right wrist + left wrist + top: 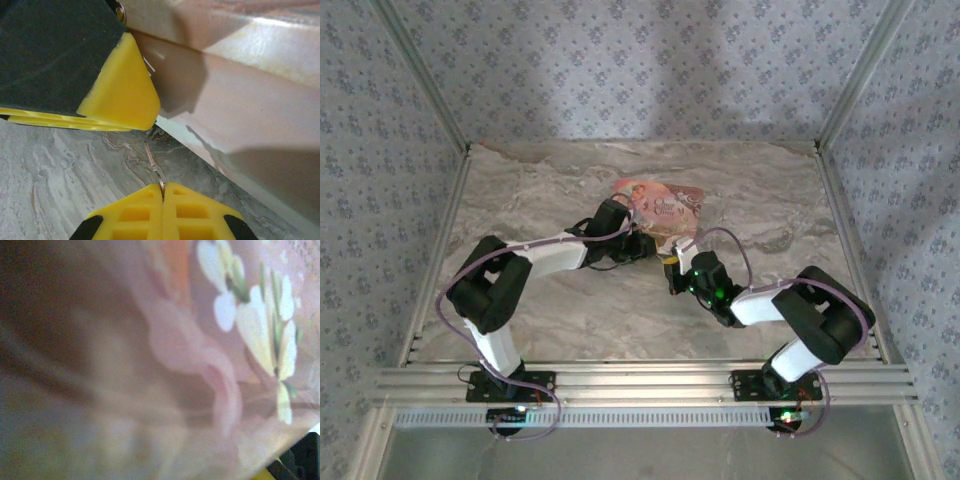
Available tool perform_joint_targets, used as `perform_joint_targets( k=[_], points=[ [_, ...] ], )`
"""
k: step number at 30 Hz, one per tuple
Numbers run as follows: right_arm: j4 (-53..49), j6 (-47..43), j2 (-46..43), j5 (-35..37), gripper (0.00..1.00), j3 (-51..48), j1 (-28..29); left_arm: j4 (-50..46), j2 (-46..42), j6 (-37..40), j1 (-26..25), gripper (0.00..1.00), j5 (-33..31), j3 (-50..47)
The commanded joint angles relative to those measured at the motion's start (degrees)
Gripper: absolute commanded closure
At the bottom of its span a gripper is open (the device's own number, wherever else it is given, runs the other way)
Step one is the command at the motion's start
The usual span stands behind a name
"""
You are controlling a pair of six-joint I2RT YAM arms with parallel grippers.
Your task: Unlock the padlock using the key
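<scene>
Right gripper (163,189) clamped on thin metal strip (152,162), left gripper (643,246) at pink flowered box (660,203), its grip unclear, marble tabletop (540,190) beneath

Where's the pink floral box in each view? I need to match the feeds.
Top external: pink floral box centre-back on the marble tabletop.
Left wrist: blurred close-up, white flowers upper right.
Right wrist: probably the pale pink surface, upper right.
Shared landmark: marble tabletop, lower left in right wrist.
</scene>
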Motion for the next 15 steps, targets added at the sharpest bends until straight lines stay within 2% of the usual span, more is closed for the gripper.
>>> perform_joint_targets(
  k=[1,15],
  points=[
    [3.0,-0.7,0.9,0.1,1.0,-0.6,-0.6,1.9,-2.1,-1.3,-0.3,0.89,2.8,2.2],
    [4.5,-0.8,2.6,-3.2,1.0,-0.3,-1.3,2.0,-1.6,-1.8,-0.4,0.9,3.0,2.2]
  ],
)
